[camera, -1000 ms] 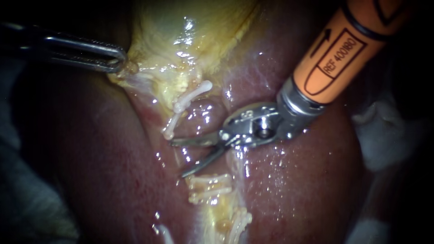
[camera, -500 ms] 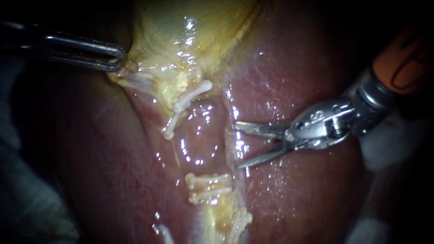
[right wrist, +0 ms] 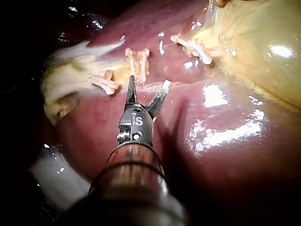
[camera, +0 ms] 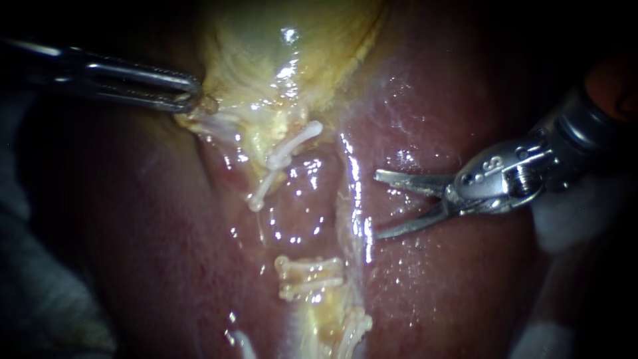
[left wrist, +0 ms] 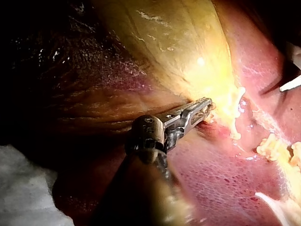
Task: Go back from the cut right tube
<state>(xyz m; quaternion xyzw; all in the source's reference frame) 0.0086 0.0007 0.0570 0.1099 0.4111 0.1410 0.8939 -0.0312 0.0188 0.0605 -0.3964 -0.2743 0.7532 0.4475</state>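
Note:
My right instrument [camera: 377, 205] comes in from the right, its two thin blades open and empty over the liver [camera: 452, 279], to the right of the gap [camera: 299, 213] between the clipped tube ends. White clips sit above the gap [camera: 292, 143] and below it [camera: 309, 276]. In the right wrist view the open blades [right wrist: 148, 84] stop short of the clips [right wrist: 137, 60]. My left instrument [camera: 189, 94] is shut on the yellow edge of the gallbladder [camera: 286, 46] and holds it to the left. The left wrist view shows its jaws [left wrist: 204, 110] pinching that tissue.
More white clips [camera: 352, 329] lie lower along the yellowish strip. White gauze lies at the right edge [camera: 571, 213] and at the lower left [camera: 40, 306]. Wet, glistening liver surrounds the site.
My right instrument has drawn back to the right, from the gap between the clips out over the liver, blades still open. The left instrument keeps its hold.

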